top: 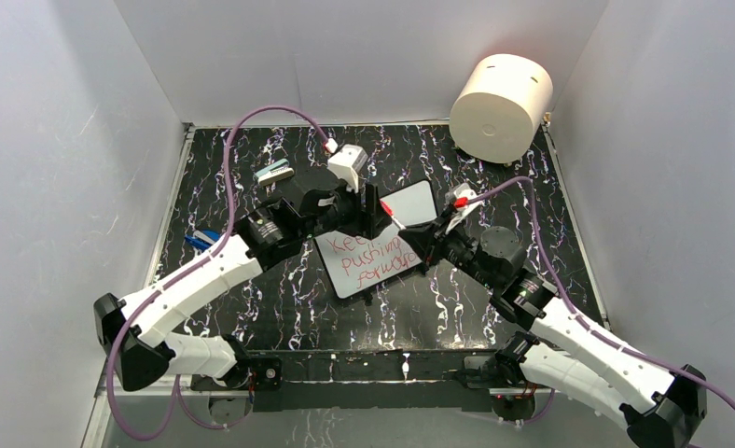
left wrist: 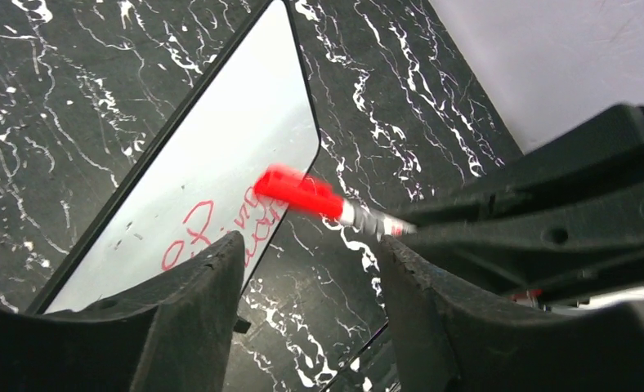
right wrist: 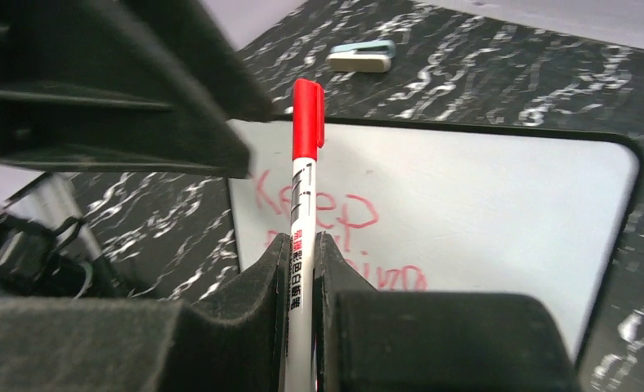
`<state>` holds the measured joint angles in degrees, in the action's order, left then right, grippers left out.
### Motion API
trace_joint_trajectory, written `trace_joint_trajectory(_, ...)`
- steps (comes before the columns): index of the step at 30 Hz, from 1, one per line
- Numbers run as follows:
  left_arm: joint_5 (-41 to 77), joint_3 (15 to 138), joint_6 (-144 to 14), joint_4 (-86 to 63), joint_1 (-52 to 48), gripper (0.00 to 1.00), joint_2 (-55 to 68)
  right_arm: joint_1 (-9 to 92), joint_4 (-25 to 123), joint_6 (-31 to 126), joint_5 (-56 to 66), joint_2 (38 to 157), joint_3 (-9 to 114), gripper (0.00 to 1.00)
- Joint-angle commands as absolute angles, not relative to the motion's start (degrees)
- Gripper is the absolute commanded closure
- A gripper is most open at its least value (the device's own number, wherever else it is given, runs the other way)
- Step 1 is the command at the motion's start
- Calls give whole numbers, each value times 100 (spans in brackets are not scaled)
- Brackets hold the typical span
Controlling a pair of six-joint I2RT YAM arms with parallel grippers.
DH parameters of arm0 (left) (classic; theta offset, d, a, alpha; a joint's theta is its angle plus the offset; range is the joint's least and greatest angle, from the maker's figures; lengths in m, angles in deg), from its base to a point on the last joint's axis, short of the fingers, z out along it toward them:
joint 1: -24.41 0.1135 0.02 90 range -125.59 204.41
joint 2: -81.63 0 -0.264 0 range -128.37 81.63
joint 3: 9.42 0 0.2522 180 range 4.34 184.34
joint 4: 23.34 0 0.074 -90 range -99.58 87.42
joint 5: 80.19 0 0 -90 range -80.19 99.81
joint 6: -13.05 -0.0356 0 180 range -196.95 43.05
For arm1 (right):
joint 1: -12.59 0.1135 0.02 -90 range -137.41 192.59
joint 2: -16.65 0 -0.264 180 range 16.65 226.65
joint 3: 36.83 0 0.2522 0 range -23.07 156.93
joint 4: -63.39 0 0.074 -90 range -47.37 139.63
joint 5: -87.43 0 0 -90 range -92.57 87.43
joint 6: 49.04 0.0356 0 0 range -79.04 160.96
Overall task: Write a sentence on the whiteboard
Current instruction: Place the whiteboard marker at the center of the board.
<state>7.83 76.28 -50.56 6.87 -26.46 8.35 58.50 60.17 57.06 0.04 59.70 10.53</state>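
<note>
Your right gripper (right wrist: 302, 249) is clamped on the capped red marker (right wrist: 306, 175).
Your left gripper (left wrist: 310, 261) hangs just beside the marker's capped end, jaws apart and gripping nothing. Under both, the whiteboard (top: 415, 201) lies flat at the middle of the table (top: 420, 154), with the sentence (top: 375, 257) in red on its near half.

- From above, we lose the sentence (top: 368, 261) line ends under the right arm (top: 457, 247).
- At the left wrist, the marker (left wrist: 298, 192) cap looks blurred to us.
- The right tool (right wrist: 302, 249) hides the lower lines from us.
</note>
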Motion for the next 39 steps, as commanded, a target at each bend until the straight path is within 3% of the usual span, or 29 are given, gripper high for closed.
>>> trace_joint_trajectory(1, 660, 7773, -5242, 853, -2318, 38, 1370, 5820, 5944, 5397, -1106, 5762, 1423, 100)
trace_joint_trajectory(16, -1379, 5982, -5851, 664, -869, 11, 3392, 5639, 4416, 5616, -4606, 5799, 1224, 100)
trace_joint_trajectory(26, -2321, 4466, -6334, 443, -837, 7, 5307, 4770, 4638, 6938, -4730, 6292, 231, 100)
trace_joint_trajectory(39, -2371, 4119, -6291, 455, -812, 7, 6359, 4232, 4855, 8479, -4301, 7344, -510, 96)
